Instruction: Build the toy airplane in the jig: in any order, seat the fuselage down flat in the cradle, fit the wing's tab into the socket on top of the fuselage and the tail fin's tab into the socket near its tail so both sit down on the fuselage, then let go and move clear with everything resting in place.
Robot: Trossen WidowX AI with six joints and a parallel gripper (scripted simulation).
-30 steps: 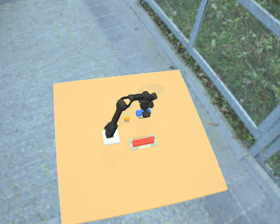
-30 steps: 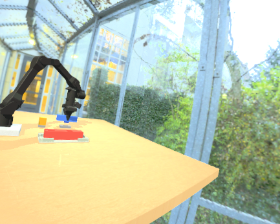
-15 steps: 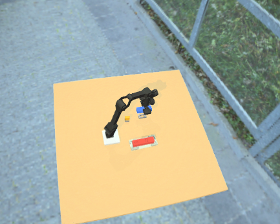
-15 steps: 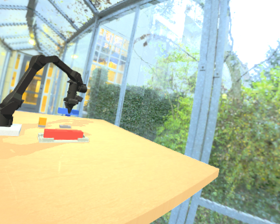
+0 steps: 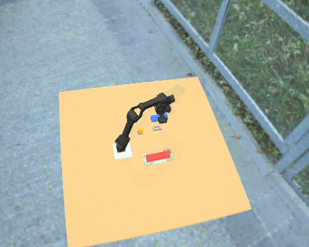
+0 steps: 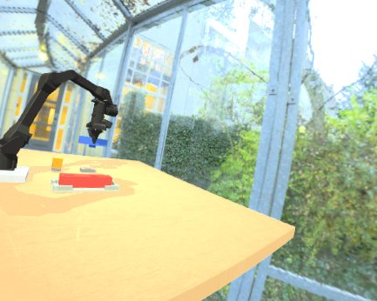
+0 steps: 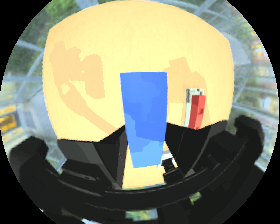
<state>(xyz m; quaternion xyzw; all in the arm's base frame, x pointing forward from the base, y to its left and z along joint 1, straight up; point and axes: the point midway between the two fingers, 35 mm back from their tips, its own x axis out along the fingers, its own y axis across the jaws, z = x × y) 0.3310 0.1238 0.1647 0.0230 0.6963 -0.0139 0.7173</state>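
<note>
Now the table carries my arm, and its gripper is clamped on the middle of the blue wing, held up off the wood. Its long side runs roughly along the red fuselage, which lies in the cradle, so I judge it needs carrying across and probably a quarter turn. Only the side view shows the tab poking down underneath; the small orange tail fin waits nearer the arm's base.

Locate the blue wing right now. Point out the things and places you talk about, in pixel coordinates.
The blue wing (image 5: pixel 154 118) (image 6: pixel 86 140) (image 7: pixel 144 112) is held in the gripper (image 5: pixel 163 120) (image 6: pixel 94 142) (image 7: pixel 143 125), raised above the table (image 5: pixel 96 197) (image 6: pixel 139 240) (image 7: pixel 140 30); the exterior view shows it above the grey holder (image 6: pixel 88 170).
</note>
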